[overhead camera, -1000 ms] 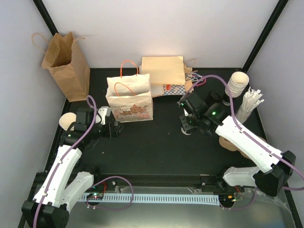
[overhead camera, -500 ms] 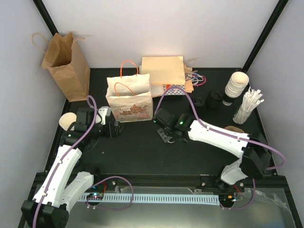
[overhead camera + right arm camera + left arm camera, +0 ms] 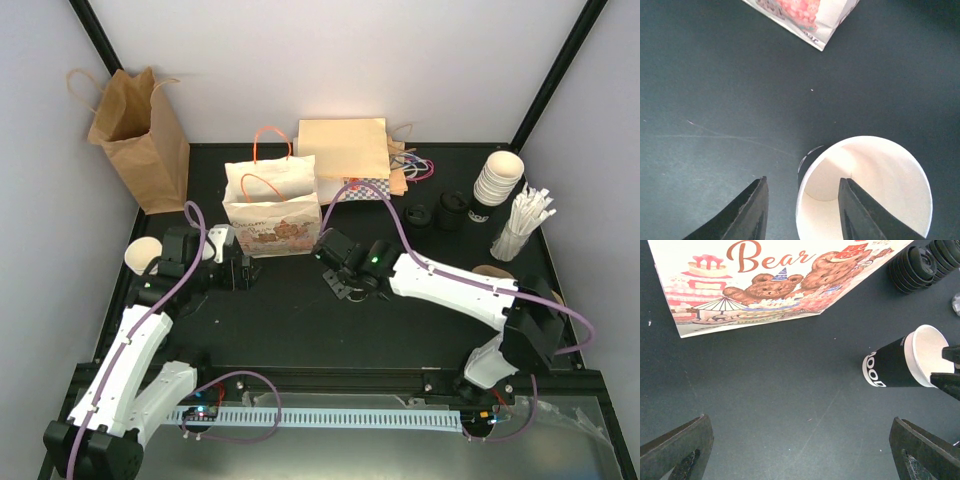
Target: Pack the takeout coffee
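1. The takeout coffee cup (image 3: 895, 365) has a black wall with white lettering and a white inside, and no lid is on it. It stands upright on the black tabletop (image 3: 300, 320), mouth turned up.
2. The cup is near the right front corner of the bear-printed gift bag (image 3: 272, 212), apart from it, and the bag stands upright.
3. The right jaws are partly open at the cup's mouth. In the right wrist view one finger (image 3: 752, 210) is outside the rim and the other (image 3: 855, 210) is in front of the white inside. The rim sits between them and neither presses it.
4. The left jaws are spread wide and hold nothing, over bare tabletop to the left of the cup.
5. Stacks of black lids (image 3: 912, 267) sit beyond the cup, toward the back right.
6. A stack of lidless cream cups (image 3: 500, 175) stands in the back right corner.
7. A brown paper bag (image 3: 140, 135) stands open at the back left.
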Robot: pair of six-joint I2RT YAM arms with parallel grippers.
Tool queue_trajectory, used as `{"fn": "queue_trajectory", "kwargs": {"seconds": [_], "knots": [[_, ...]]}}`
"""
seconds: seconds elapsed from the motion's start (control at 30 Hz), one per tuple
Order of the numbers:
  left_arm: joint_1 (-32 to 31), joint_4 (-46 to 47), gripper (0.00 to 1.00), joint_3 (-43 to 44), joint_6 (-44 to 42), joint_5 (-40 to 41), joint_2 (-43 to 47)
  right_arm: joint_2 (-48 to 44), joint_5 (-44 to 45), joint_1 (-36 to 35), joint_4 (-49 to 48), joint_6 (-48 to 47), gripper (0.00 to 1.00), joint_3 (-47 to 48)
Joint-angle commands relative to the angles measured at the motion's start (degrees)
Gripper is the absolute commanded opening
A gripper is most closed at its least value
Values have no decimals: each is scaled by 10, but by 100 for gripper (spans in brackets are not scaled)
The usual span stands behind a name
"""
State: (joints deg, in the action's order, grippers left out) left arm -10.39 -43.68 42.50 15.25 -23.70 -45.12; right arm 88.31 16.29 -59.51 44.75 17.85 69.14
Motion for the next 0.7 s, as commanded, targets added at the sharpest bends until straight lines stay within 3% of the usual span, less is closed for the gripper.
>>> {"fn": "queue_trajectory", "kwargs": {"seconds": [0.0,0.2,0.3,0.37,0.5,0.67], "knots": [[-4,0,99,8,4,5,-3,-36,-7,-3,-7,-8,45,27],[-5,0,99,8,3,2,-4,-53,9,11,6,-22,62,37],[-6,0,99,8,2,0,-3,-62,6,41,14,-28,79,37],[-6,0,99,8,1,0,-2,-68,-1,68,16,-42,99,35],[-6,0,99,8,0,-1,1,-66,-8,133,27,-65,100,34],[-6,1,99,8,1,1,7,-63,-78,250,16,-76,100,33]]}}
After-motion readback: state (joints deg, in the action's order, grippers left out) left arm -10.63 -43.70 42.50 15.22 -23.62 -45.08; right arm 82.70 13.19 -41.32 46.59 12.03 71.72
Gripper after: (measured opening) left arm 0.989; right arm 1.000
